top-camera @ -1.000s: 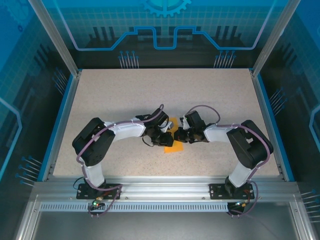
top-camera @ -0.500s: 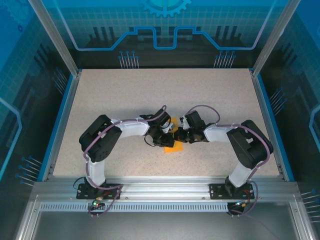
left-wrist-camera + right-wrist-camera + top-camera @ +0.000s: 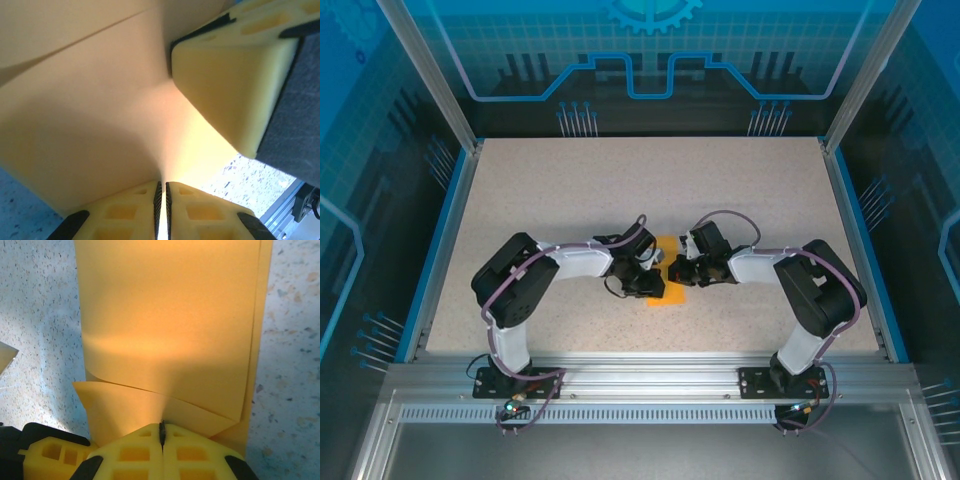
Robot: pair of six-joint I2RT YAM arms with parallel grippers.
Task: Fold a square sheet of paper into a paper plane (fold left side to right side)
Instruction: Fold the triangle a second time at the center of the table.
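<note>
Paper (image 3: 170,315) lies between my two hands. My left hand (image 3: 161,184) pinches its edge tight, and my right hand (image 3: 162,426) pinches a corner. My left hand has hardly moved, so I think the fold is still loose.

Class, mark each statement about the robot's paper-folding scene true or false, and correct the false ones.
1. The orange paper sits on a speckled tabletop. True.
2. The right gripper is wide open. False: it is shut on the paper.
3. The left gripper pinches the paper. True.
4. The paper is one flat layer. False: overlapping folded layers show.
5. The grippers work at opposite table edges. False: both meet at the paper, near the middle.
</note>
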